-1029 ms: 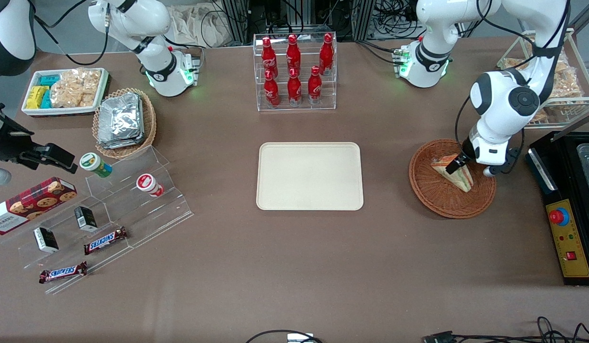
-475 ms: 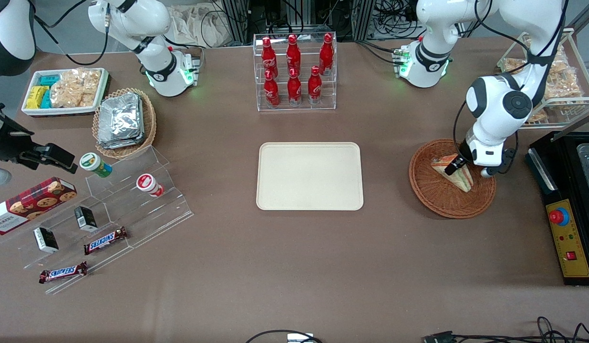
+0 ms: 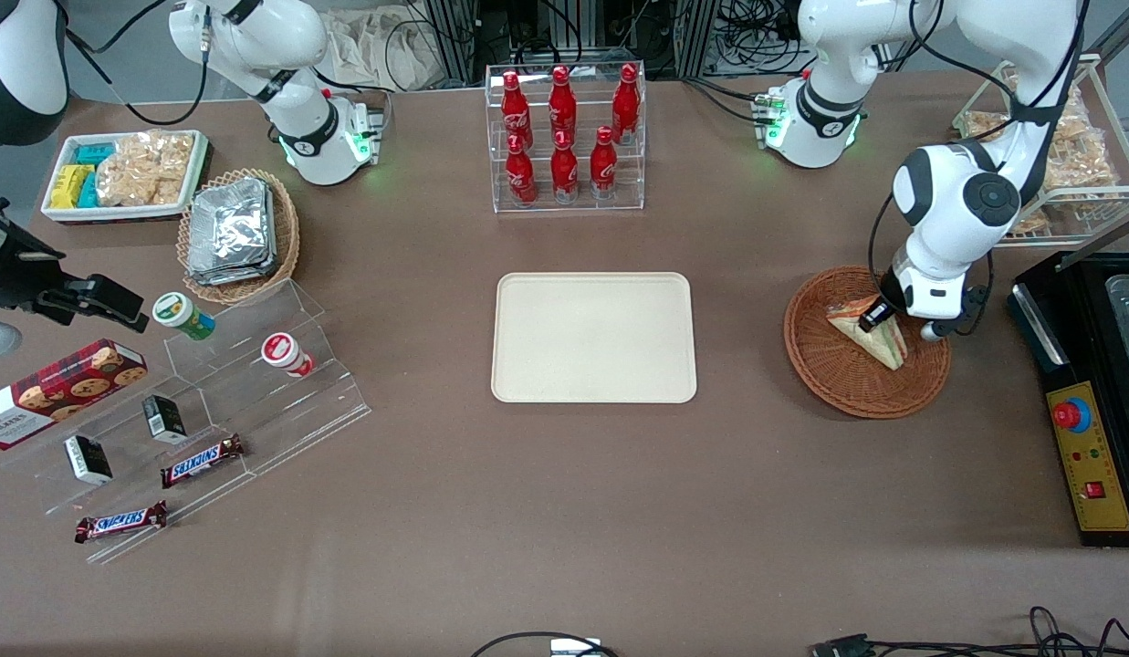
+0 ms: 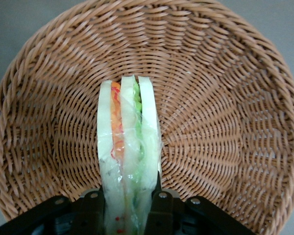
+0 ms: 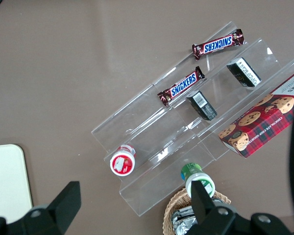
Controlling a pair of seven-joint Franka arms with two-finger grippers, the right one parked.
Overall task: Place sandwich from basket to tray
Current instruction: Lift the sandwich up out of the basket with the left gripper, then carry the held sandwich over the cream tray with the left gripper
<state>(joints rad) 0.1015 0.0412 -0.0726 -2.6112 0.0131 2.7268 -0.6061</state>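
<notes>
snugly gripper (image 4: 130,203) round wedge-shaped sandwich (image 4: 129,147)

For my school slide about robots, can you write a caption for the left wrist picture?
The tool grips the wrapped sandwich standing on edge in the wicker basket.

Six red cola bottles (image 3: 562,105) stand in a clear acrylic rack (image 3: 569,205) at twelve o'clock on the brown table. At ten o'clock a light tan wicker basket (image 3: 289,228) holds silver foil packets (image 3: 231,233). At eight o'clock two Snickers bars (image 3: 202,461) lie on a clear stepped stand (image 3: 331,401).
</notes>
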